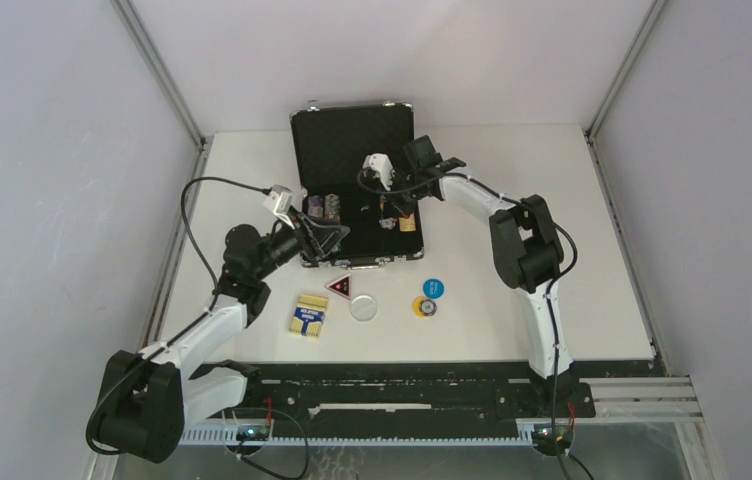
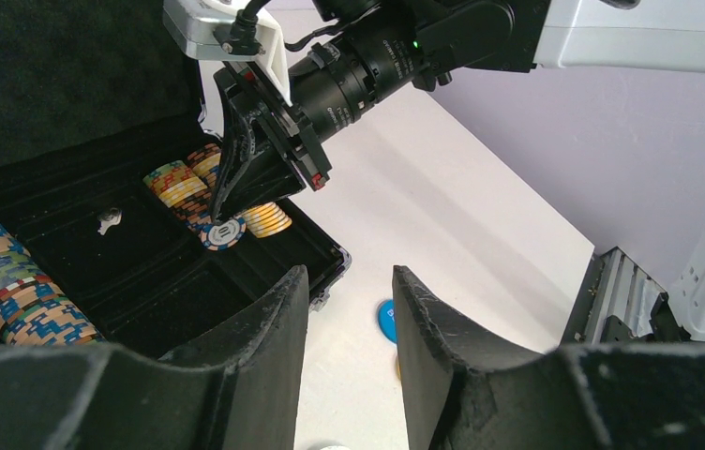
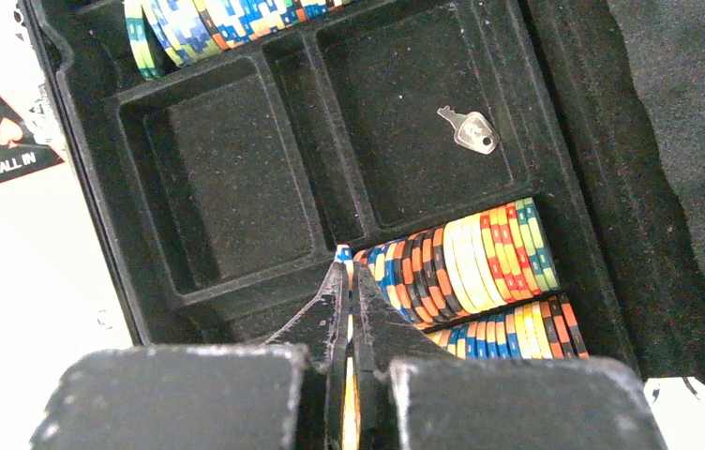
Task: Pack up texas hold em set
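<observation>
Black, silver-edged briefcase is shown open, multicoloured poker chips stacked on edge inside. One chip is pinched by the closed right gripper. The left gripper is held part-open, empty.

A white worktop is enclosed on three sides by plain, pale grey panels: a back wall, a left wall and a right wall. The back corners are marked by a metal left post and right post. The near edge is bordered by a black strip, below which a white slotted duct is run. Soft, even light is cast throughout.
</observation>
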You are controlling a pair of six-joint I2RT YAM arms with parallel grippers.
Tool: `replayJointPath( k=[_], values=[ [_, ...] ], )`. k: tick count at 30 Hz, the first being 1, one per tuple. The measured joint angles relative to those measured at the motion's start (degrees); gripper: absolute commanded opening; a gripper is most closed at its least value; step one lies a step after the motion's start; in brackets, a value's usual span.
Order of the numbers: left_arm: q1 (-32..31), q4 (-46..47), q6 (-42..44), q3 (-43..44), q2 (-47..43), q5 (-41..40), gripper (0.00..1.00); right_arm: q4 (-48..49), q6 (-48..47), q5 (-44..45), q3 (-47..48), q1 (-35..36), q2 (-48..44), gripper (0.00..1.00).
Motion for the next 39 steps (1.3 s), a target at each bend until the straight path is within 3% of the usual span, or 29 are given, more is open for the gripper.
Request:
replayJointPath(
  k=[28, 31, 34, 39],
  values=[
    [0.0, -0.4, 0.5, 0.0, 0.0, 0.0, 0.43, 1.3, -2.7, 8.2, 2.1, 1.1, 1.4, 0.01],
    [0.0, -0.4, 0.5, 0.0, 0.0, 0.0, 0.42, 1.0, -3.3, 8.5, 2.1, 1.1, 1.4, 0.18],
    [0.0, -0.4, 0.5, 0.0, 0.0, 0.0, 0.42, 0.8, -3.9, 9.2, 2.5, 1.1, 1.5, 0.27],
    [0.0, -0.4, 0.5, 0.0, 0.0, 0.0, 0.42, 0.0, -4.2, 9.4, 2.8, 1.1, 1.6, 0.3]
  ],
)
